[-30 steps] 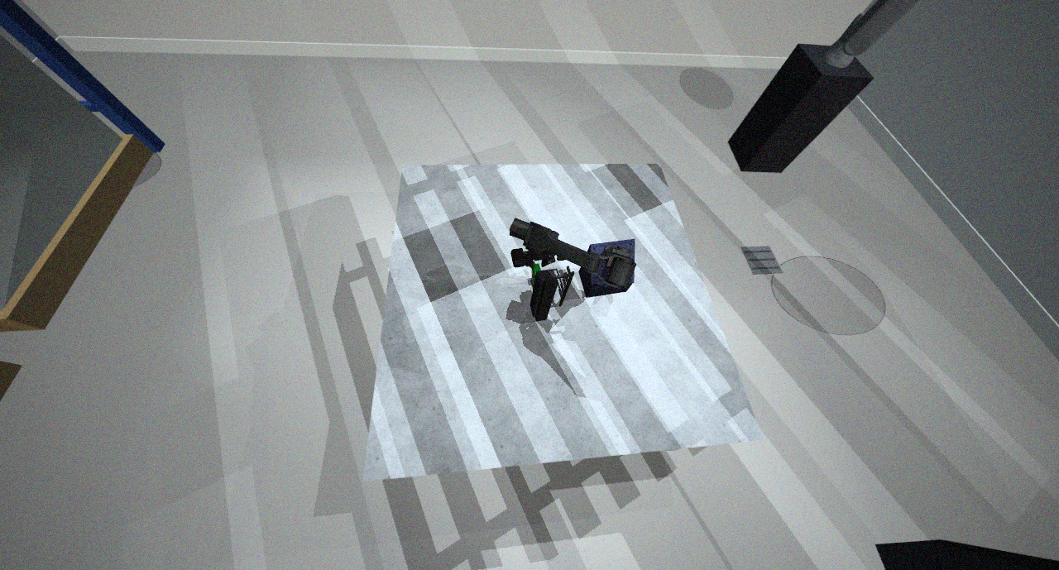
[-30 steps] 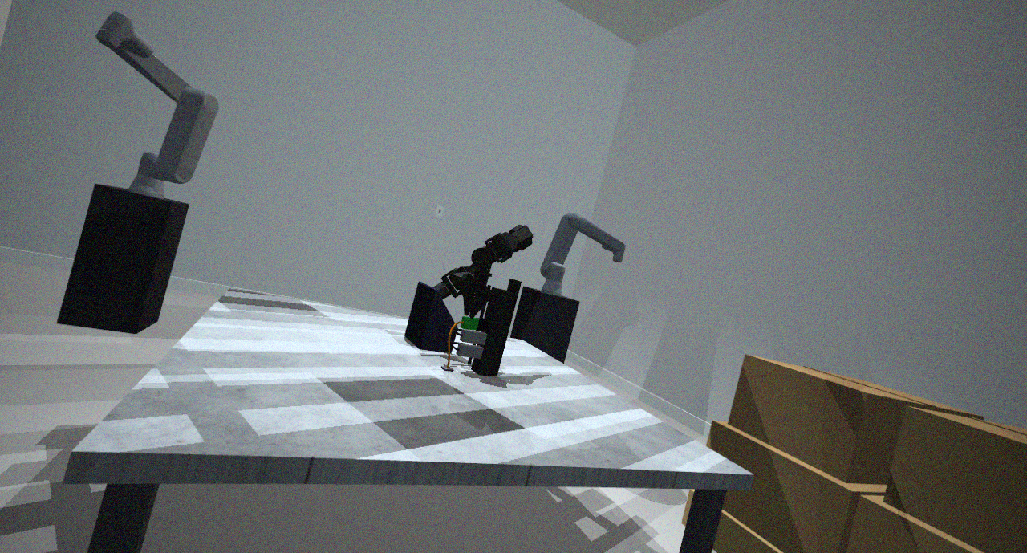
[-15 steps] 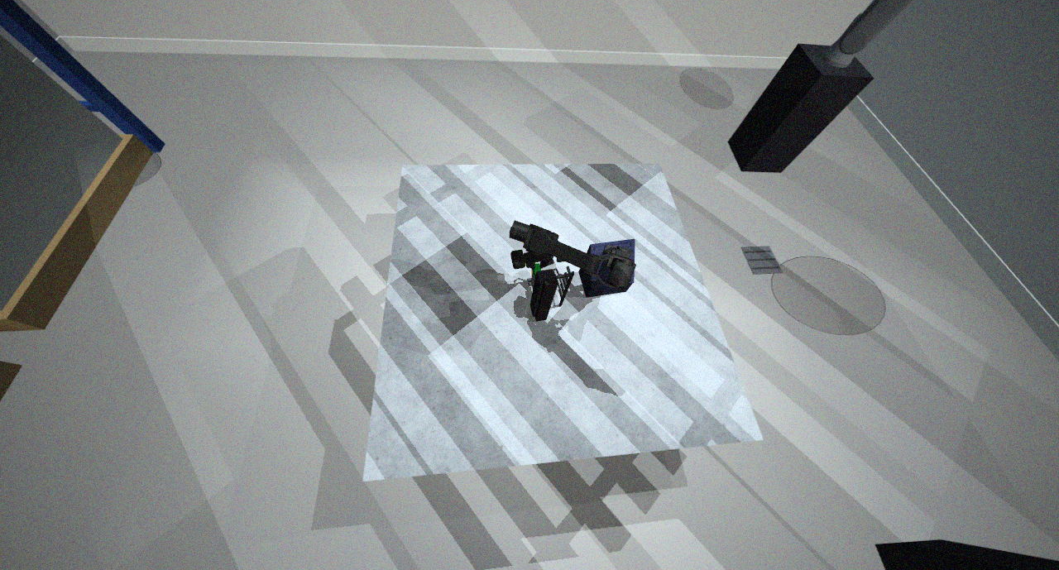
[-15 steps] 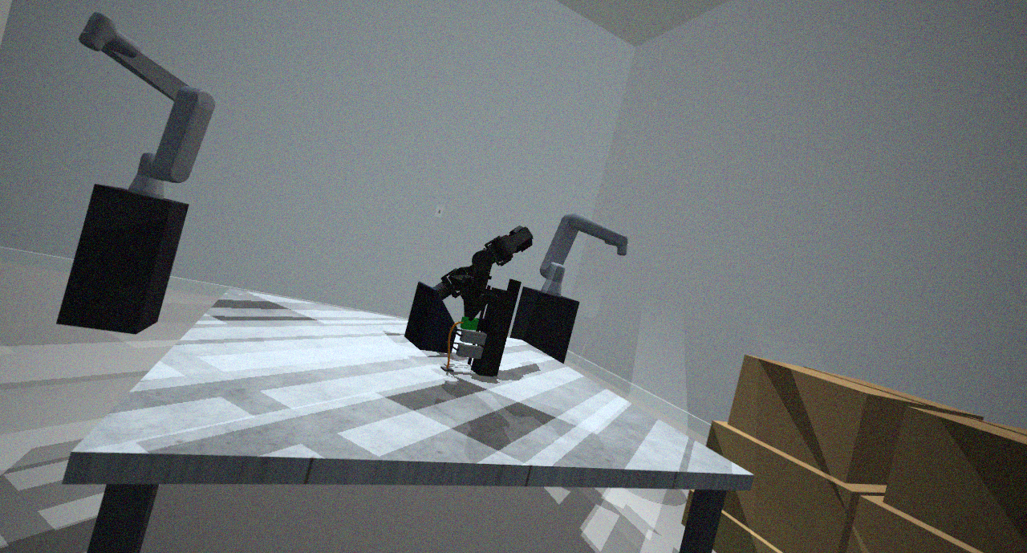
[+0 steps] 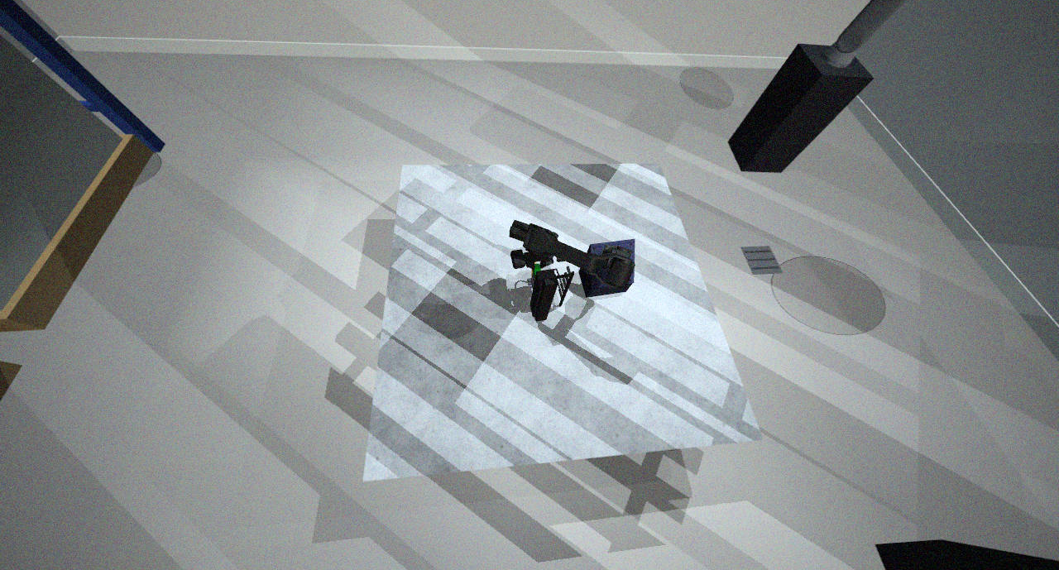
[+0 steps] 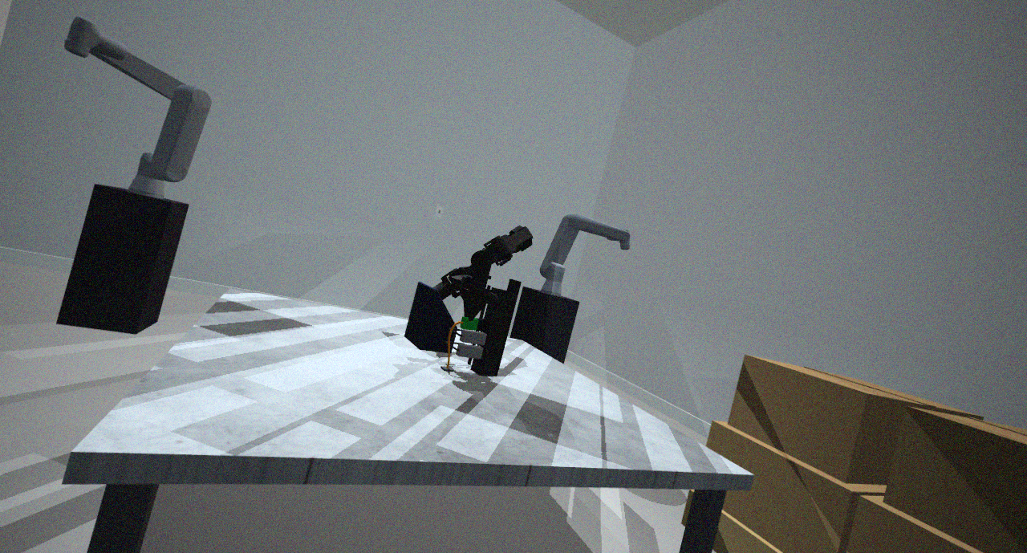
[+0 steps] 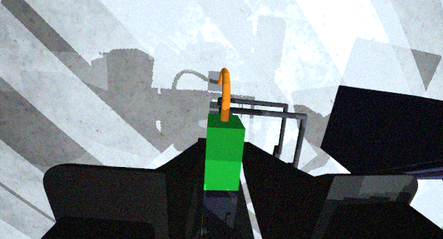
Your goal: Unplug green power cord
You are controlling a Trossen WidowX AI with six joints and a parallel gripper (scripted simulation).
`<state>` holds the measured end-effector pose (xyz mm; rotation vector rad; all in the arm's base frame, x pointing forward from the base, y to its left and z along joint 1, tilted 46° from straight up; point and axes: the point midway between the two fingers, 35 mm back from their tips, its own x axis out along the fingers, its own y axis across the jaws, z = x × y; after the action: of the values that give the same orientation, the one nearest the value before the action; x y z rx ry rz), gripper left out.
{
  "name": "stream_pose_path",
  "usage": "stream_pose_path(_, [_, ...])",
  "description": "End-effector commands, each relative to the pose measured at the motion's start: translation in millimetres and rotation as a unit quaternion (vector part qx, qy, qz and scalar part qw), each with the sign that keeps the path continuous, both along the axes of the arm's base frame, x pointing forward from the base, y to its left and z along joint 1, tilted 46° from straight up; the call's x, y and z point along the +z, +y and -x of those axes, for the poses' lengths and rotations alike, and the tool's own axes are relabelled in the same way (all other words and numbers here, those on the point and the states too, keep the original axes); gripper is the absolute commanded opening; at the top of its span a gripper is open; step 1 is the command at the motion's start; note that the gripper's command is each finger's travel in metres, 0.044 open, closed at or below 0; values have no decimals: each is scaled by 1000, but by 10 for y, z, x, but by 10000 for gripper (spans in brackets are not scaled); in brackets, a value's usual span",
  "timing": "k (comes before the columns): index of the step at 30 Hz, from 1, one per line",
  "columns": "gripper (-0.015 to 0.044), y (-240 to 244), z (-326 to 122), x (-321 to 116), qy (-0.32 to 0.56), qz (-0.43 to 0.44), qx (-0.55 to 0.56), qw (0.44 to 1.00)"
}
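Observation:
The green plug [image 7: 224, 152] [image 6: 470, 323] [image 5: 535, 267] sits between my two dark fingers, with an orange cord [image 7: 225, 93] [image 6: 451, 345] running from its far end down to the table [image 5: 518, 419] [image 6: 287, 420]. My gripper [image 7: 223, 147] [image 6: 470, 314] [image 5: 534, 263] is shut on the plug from above. The black power strip [image 6: 499, 327] [image 5: 543, 294] [image 7: 381, 128] stands upright right beside the plug. Two grey plugs [image 6: 472, 343] sit in the strip below the green one. Whether the green plug's prongs are still in the strip is hidden.
My arm's dark blue base [image 5: 610, 266] [image 6: 427, 319] stands just behind the strip. Thin grey cords [image 7: 287, 111] loop near the strip. Two grey arms on black pedestals [image 6: 122, 255] [image 6: 545, 319] [image 5: 796, 107] stand off the table. Wooden crates [image 6: 862, 463] lie at the lower right.

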<state>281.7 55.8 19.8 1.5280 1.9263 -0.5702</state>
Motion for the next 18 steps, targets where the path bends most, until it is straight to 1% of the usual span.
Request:
stream_pose_path(1, [0, -89, -37, -83, -2, 7, 0, 1000])
stream_pose_path(18, [0, -290, -100, -266, -2, 8, -2, 1000])
